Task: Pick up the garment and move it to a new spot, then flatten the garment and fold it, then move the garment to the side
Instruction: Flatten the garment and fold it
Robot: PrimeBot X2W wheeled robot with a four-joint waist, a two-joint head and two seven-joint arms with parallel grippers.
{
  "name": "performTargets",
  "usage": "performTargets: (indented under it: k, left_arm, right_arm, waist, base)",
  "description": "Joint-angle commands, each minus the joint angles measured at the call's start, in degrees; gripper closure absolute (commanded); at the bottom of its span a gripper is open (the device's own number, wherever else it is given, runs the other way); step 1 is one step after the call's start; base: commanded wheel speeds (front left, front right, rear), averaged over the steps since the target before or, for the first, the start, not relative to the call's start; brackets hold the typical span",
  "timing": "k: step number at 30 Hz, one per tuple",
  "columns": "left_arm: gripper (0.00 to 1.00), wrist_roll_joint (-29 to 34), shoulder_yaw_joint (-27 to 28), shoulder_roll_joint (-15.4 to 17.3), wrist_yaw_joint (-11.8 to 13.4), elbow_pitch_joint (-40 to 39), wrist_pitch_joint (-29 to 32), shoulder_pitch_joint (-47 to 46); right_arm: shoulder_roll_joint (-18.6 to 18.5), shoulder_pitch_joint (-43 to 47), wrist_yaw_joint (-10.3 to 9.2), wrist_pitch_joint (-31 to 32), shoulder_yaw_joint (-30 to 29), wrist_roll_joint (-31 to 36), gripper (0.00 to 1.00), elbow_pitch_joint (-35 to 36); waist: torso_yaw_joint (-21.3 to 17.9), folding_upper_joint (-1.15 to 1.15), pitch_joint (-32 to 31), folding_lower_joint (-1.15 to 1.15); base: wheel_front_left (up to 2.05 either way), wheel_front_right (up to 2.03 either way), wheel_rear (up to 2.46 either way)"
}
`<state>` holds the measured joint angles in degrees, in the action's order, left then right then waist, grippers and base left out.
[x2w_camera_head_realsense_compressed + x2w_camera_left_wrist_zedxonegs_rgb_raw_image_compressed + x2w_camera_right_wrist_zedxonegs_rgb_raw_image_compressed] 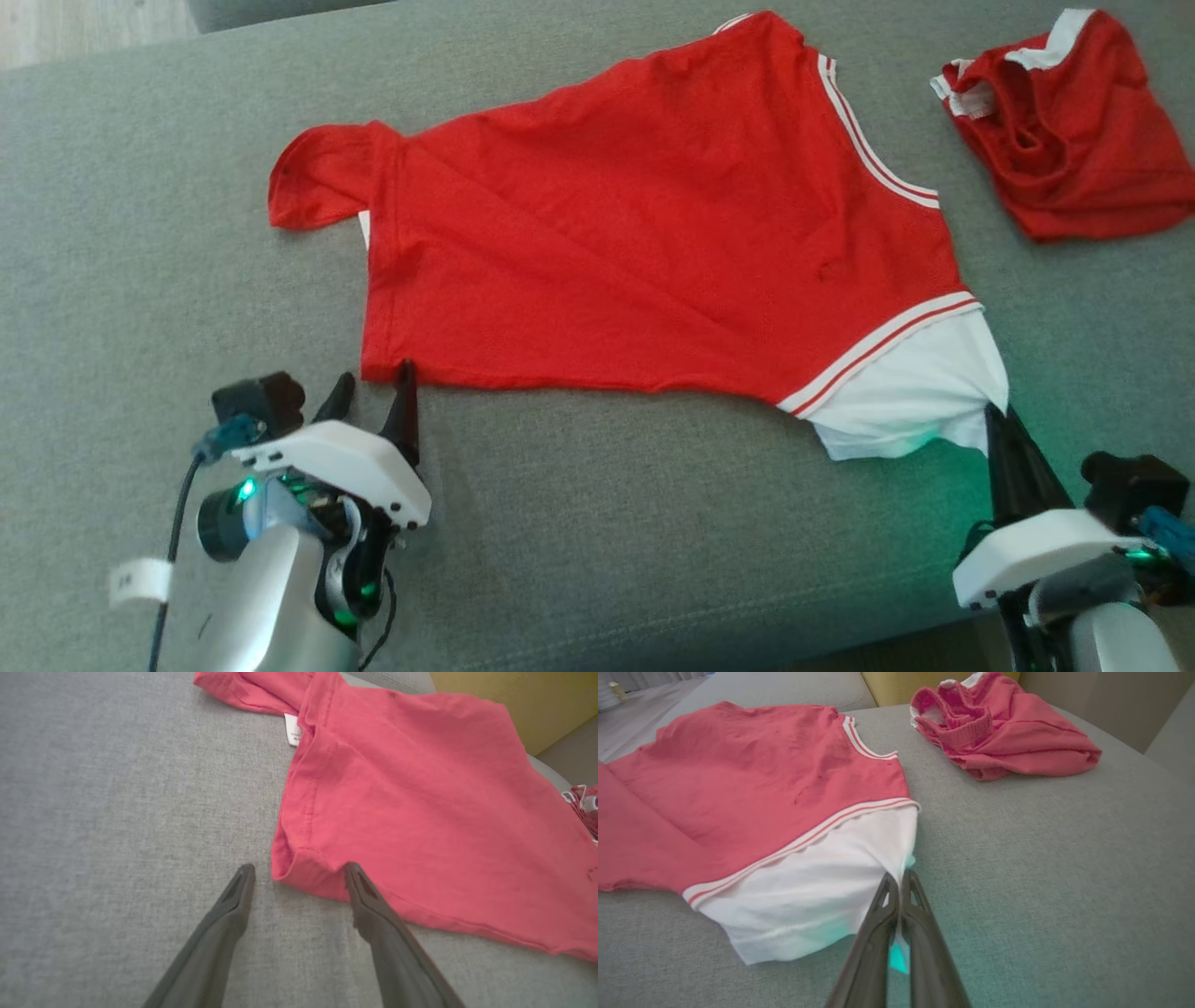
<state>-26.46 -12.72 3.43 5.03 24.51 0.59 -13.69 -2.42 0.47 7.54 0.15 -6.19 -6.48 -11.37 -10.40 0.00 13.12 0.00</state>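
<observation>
The garment (653,233) is a red shirt with white striped trim and a white sleeve, spread across the grey cushion. My left gripper (373,385) stands open at the shirt's near left hem corner (299,868); one finger (369,905) touches the hem edge, the other rests on bare cushion. My right gripper (995,415) is shut on the edge of the white sleeve (822,882), with the cloth pinched between its fingertips (899,882).
A second red garment (1064,121) lies crumpled at the far right of the cushion (140,233), also seen bunched up (1004,732) beyond the sleeve. The cushion's front edge runs by the right wrist. A yellow surface (514,700) lies past the far side.
</observation>
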Motion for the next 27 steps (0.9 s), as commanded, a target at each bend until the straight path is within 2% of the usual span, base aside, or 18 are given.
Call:
performTargets:
  k: [1, 8, 9, 10, 11, 12, 14, 19, 27]
  left_arm:
    - [0.00, -0.6, 1.1, 0.5, -0.1, -0.9, 0.6, -2.3]
    - [0.00, -1.6, 0.5, 0.3, -0.3, 0.0, 1.6, -3.2]
    - [0.09, -1.7, 0.4, 0.3, -0.3, 0.0, 1.7, -3.2]
    - [0.25, -1.7, 0.3, 0.3, -0.2, 0.0, 1.9, -3.2]
    - [0.54, -1.6, 0.3, 0.4, 0.0, 0.0, 2.0, -3.2]
    - [0.67, -1.6, 0.3, 0.5, 0.3, 0.1, 2.0, -3.3]
    - [1.00, -1.6, 0.4, 0.6, 0.5, 0.3, 2.1, -3.4]
    - [1.00, -1.9, 0.5, 0.6, 0.7, 0.6, 1.7, -3.6]
    - [1.00, -2.8, 1.6, 0.8, -0.6, -2.4, -3.8, -3.0]
  right_arm:
    - [-0.5, -1.7, -0.05, -0.9, 1.5, 0.3, 1.00, 1.5]
    - [-0.5, -2.2, -0.05, -1.3, 2.6, 0.3, 1.00, 1.0]
    - [-0.5, -2.2, -0.05, -1.4, 2.6, 0.3, 1.00, 0.9]
    - [-0.5, -2.2, -0.05, -1.4, 2.7, 0.3, 1.00, 0.8]
    - [-0.5, -2.3, -0.05, -1.5, 2.8, 0.3, 1.00, 0.7]
    - [-0.5, -2.3, -0.05, -1.5, 2.9, 0.2, 1.00, 0.6]
    - [-0.5, -2.4, -0.05, -1.6, 3.1, 0.1, 1.00, 0.5]
    - [-0.5, -2.6, -0.05, -1.9, 3.9, 0.0, 1.00, 0.5]
    - [-0.5, -4.3, -0.05, -3.2, 5.4, -0.3, 1.00, 2.4]
  waist:
    - [-0.3, 0.00, 0.0, 0.00]
    - [-1.1, 0.00, -0.1, 0.00]
    - [-1.2, 0.00, -0.1, 0.00]
    - [-1.3, 0.00, -0.1, 0.00]
    - [-1.3, 0.00, -0.2, 0.00]
    - [-1.4, 0.00, -0.2, 0.00]
    - [-1.5, 0.00, -0.2, 0.00]
    - [-1.6, 0.00, -0.4, 0.00]
    - [-1.1, 0.00, -2.4, 0.00]
  base:
    - [0.00, 0.00, 0.00]
    - [0.00, 0.00, 0.00]
    - [0.00, 0.00, 0.00]
    - [0.00, 0.00, 0.00]
    - [0.00, 0.00, 0.00]
    - [0.00, 0.00, 0.00]
    - [0.00, 0.00, 0.00]
    - [0.00, 0.00, 0.00]
    - [0.00, 0.00, 0.00]
